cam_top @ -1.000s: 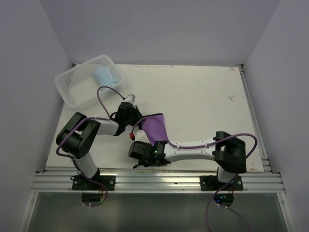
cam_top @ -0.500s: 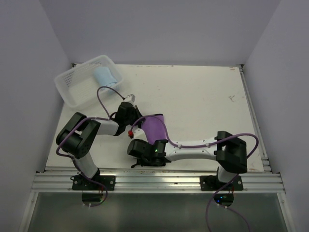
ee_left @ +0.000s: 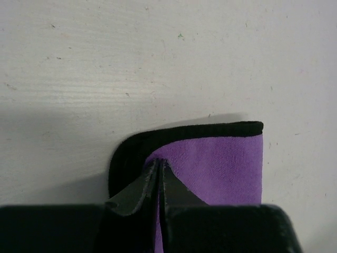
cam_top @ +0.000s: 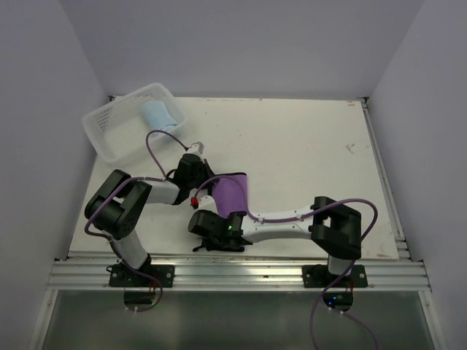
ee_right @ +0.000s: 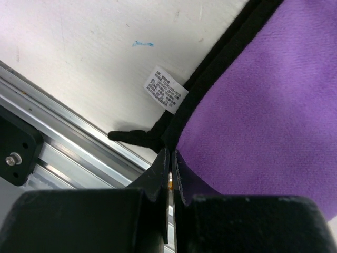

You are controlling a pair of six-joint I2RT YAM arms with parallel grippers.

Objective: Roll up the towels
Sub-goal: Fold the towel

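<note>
Left fingers pinch purple towel at its corner; right fingers clamp its black edge. Light blue towel sits in white basket on tabletop.

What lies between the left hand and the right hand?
The purple towel: the left hand and the right hand each pinch an edge of it, as both wrist views show.

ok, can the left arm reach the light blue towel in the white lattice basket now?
Probably not yet: the left pincer is shut on the purple, black-edged towel. Otherwise nothing lies over the light blue towel in the white lattice basket.
</note>
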